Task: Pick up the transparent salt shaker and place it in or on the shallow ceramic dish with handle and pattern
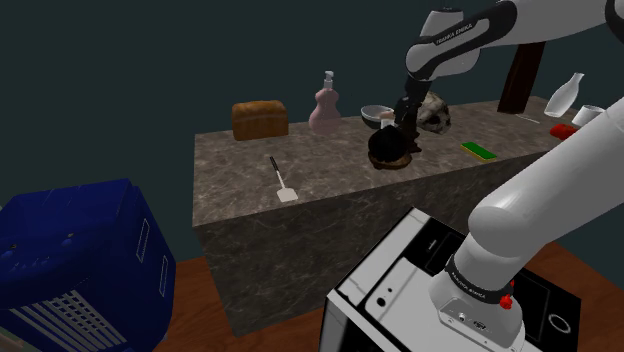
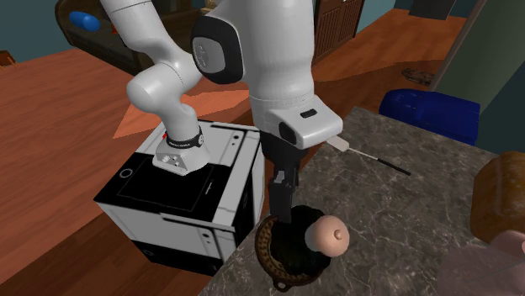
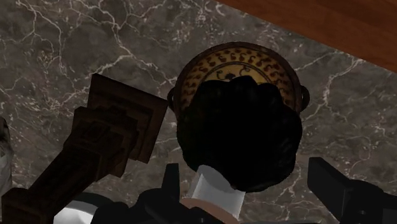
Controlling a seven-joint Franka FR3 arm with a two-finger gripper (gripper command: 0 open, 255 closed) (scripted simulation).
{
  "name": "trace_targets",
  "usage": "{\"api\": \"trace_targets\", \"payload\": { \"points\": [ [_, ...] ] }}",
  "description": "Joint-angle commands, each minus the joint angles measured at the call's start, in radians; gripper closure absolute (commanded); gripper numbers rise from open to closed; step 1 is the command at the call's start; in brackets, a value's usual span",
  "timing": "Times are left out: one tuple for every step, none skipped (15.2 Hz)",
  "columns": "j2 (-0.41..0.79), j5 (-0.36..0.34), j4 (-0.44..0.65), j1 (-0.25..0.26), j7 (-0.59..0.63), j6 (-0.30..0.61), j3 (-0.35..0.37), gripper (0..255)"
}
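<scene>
1. The dark marble tabletop (image 1: 250, 170) carries the patterned dish (image 3: 238, 60), near the middle of its front edge in the shoulder view.
2. The salt shaker (image 2: 330, 237), with dark body and pale cap, seems to rest in the dish.
3. My fingers (image 3: 335, 186) stand wide apart around its neck and grip nothing.
4. I judge the placing done; what is left is only to lift away without tipping it.

Wrist view: the salt shaker's black body (image 3: 238, 137) conceals most of the patterned dish (image 3: 232, 58); the shaker's cap (image 3: 216, 191) is cut off by the edge. Second exterior view: a brown block (image 2: 502, 193) is cropped at the right edge.
</scene>
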Motion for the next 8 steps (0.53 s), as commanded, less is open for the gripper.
{"api": "trace_targets", "payload": {
  "points": [
    [-0.024,-0.004,0.013,-0.001,0.004,-0.037,0.007,0],
    [-0.046,-0.007,0.027,-0.002,0.007,-0.072,0.015,0],
    [-0.066,-0.009,0.042,-0.002,0.010,-0.108,0.022,0],
    [-0.081,-0.010,0.055,-0.003,0.012,-0.136,0.028,0],
    [-0.081,-0.010,0.055,-0.003,0.012,-0.136,0.028,0],
    [-0.081,-0.010,0.055,-0.003,0.012,-0.136,0.028,0],
    [-0.081,-0.010,0.055,-0.003,0.012,-0.136,0.028,0],
    [-0.081,-0.010,0.055,-0.003,0.012,-0.136,0.028,0]
  ]
}}
